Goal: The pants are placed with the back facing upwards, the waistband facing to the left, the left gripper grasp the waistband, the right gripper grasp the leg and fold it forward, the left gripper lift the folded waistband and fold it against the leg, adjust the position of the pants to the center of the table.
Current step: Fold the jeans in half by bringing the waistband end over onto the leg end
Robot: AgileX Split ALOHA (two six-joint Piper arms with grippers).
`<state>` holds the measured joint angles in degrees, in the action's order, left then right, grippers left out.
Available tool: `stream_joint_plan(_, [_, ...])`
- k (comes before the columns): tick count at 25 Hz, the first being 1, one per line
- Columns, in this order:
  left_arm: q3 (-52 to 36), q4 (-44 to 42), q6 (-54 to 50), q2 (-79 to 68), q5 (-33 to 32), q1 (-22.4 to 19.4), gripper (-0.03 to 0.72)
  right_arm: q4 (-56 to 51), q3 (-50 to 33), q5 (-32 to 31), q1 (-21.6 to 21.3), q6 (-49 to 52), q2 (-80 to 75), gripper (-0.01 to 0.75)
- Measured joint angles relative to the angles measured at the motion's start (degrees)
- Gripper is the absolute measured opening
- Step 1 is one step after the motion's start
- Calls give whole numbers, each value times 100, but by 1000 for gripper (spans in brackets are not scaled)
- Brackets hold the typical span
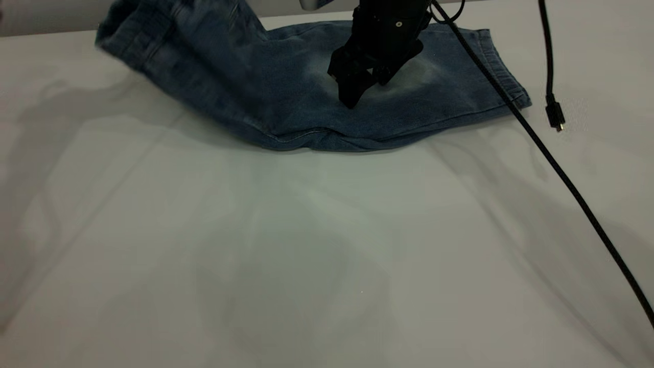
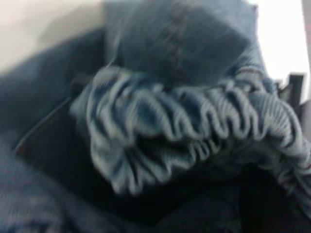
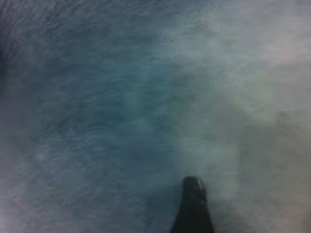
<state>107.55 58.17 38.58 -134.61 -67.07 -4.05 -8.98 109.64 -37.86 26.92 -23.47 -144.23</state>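
The blue denim pants (image 1: pixel 306 97) lie along the far edge of the white table (image 1: pixel 327 255). Their left end is raised off the table (image 1: pixel 168 36) and folded over. In the left wrist view the gathered elastic waistband (image 2: pixel 194 116) bunches right in front of the camera, and my left gripper is shut on it, its jaws buried in denim. The left gripper is outside the exterior view. My right gripper (image 1: pixel 368 92) stands over the faded patch on the leg, fingers apart and holding nothing. One black fingertip (image 3: pixel 194 199) shows close above the cloth. The leg hem (image 1: pixel 506 66) lies flat at the right.
A black cable (image 1: pixel 552 163) runs diagonally across the table's right side. A second cable hangs there and ends in a plug (image 1: pixel 555 115). The bare white table spreads wide in front of the pants.
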Motion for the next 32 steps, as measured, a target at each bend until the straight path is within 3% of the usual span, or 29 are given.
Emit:
stream_joint_plan(6, [724,5,-114,0,-26,588,80,-353,203,-440,126,3,0,475])
stream_joint_plan(12, [1300,0,-324,0,-49,834,80,-287,1202,-1371,36,15,5,456])
stream_joint_plan(19, [1439,-3,-370,0,-168,833,80,-42,2219,-2199,-508,219,28,447])
stream_joint_plan(26, [1439,18,-373,0,-120,1045,80,-14,2226,-2408,-1243,700,-174,446])
stream_joint_plan(32, [1491,10,-341,0,76,1342,80,-55,2226,-2568,-1321,895,-519,446])
